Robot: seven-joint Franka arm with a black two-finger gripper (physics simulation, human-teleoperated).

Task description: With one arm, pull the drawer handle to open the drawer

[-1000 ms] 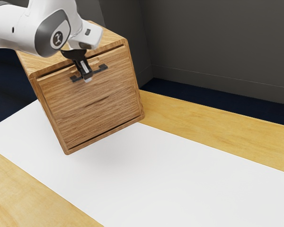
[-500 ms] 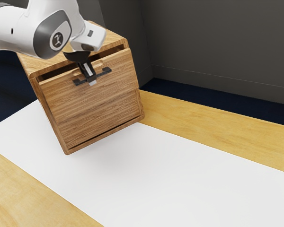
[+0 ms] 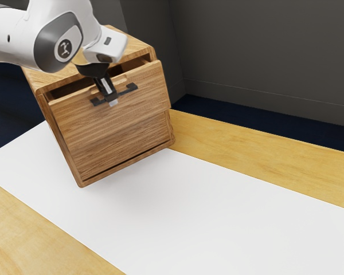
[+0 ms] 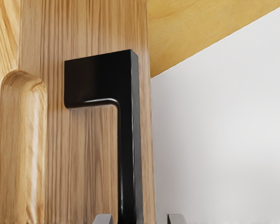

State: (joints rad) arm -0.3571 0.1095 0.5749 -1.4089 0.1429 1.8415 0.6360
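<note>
So the biggest thing here is the wooden tabletop [image 3: 264,154] with a wide white sheet [image 3: 206,212] laid across it; both run off the frame edges. At the back, toward the exterior view's left, a wooden cabinet [image 3: 120,150] sits on the sheet, turned at an angle. Its far side is hidden behind the white Franka arm [image 3: 46,34], which is itself cut off at the upper left. The top drawer [image 3: 140,94] is part way out: its front stands proud of the cabinet body, with a dark gap showing behind it. You can't really see inside, since it's in shadow and the hand blocks most of it. Below it there's another panel with a seam, but I can't tell if that one's a drawer too. The black drawer handle [image 3: 114,95] is a bar standing off the drawer front. The wrist view shows one end with its bent post, while the other end drops off the picture edge. The claw [image 3: 110,97] comes down from above and straddles that handle without clamping it, around the middle. In the wrist view just the grey fingertips [image 4: 102,218] peek in, one on each side of the bar, and the actual contact spot is cropped off.
</note>
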